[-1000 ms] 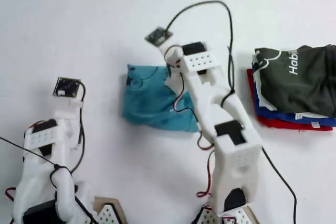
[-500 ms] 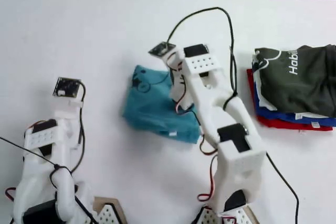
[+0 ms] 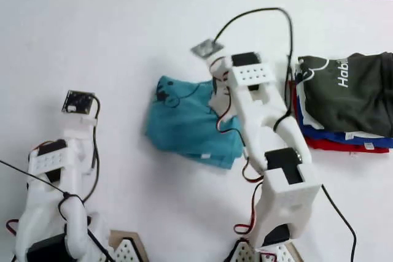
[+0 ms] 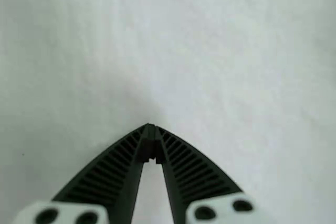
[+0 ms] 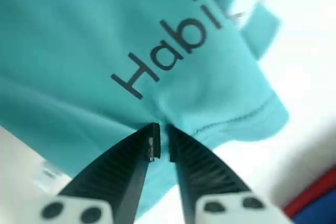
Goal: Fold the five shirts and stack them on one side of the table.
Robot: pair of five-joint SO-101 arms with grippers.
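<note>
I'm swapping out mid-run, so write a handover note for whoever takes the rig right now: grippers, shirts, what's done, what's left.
Left gripper: shut, empty, over bare table.
Right gripper: shut on the edge of the folded teal shirt, mid-table.
Stack at the table's right side: dark shirt on top, blue and red layers beneath; total count unclear.
Done: teal shirt folded.
Left: set it on the stack.

shirt stack point(image 3: 350, 99) cut off, teal shirt point(image 3: 183, 124) part-hidden
</note>
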